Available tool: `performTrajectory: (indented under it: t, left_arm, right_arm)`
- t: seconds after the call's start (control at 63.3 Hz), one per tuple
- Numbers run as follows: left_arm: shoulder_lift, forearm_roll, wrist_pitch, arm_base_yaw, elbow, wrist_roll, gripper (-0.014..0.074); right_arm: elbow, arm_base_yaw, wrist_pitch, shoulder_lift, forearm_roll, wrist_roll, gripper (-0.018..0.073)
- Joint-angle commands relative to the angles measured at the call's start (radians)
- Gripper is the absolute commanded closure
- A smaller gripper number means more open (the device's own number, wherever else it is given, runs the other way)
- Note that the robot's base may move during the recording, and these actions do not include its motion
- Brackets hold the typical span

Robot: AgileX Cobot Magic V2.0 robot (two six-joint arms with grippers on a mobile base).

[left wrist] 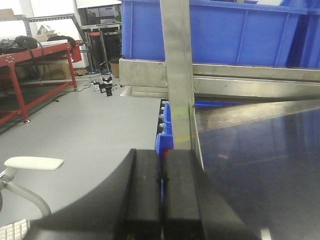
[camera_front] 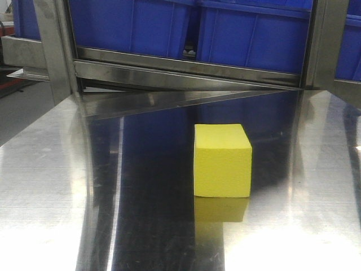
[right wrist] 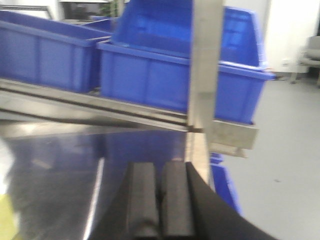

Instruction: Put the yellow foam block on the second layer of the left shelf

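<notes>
On the far left, in the left wrist view, a red metal frame (left wrist: 45, 55) stands on a grey floor, with a white armrest (left wrist: 32, 163) nearer the camera. The left gripper (left wrist: 161, 200) fills the bottom centre of that view, its two black fingers pressed together with nothing between them. Just beyond it rises a steel upright post (left wrist: 177, 75) at the edge of the shiny steel desk (camera_front: 45, 186).

In the front view, the yellow foam block (camera_front: 223, 161) sits flat on the desk, slightly right of centre, its reflection showing below it. Behind it, blue plastic bins (camera_front: 130, 25) rest on a steel shelf rail.

In the right wrist view, the right gripper (right wrist: 160, 200) also has its black fingers pressed together and holds nothing. A blurred yellow patch touches that view's lower left edge.
</notes>
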State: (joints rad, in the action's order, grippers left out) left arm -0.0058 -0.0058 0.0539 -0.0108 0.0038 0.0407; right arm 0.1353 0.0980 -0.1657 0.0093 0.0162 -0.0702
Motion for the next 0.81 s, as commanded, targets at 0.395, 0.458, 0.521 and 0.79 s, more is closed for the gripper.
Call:
performTrajectory:
  t: [0.395,0.458,0.521,0.79]
  left_arm:
    - [-0.017,-0.005,-0.083,0.004,0.024,-0.004,0.0472]
    - [-0.017,-0.005,-0.083,0.004,0.024,-0.004,0.0472]
    - [-0.017,-0.005,-0.083,0.004,0.024,-0.004,0.0472]
    - [-0.017,-0.005,-0.083,0.004,0.024,-0.004,0.0472]
  right_arm:
    - [0.231,0.233,0.049,0.435,0.058,0.004,0.0342]
    - [0.266,0.253,0.049,0.495,0.060,0.004,0.0228]
    - [0.297,0.274,0.049,0.560,0.060,-0.005,0.0107]
    - [0.467,0.351,-0.126,0.825,0.061,-0.224,-0.0069]
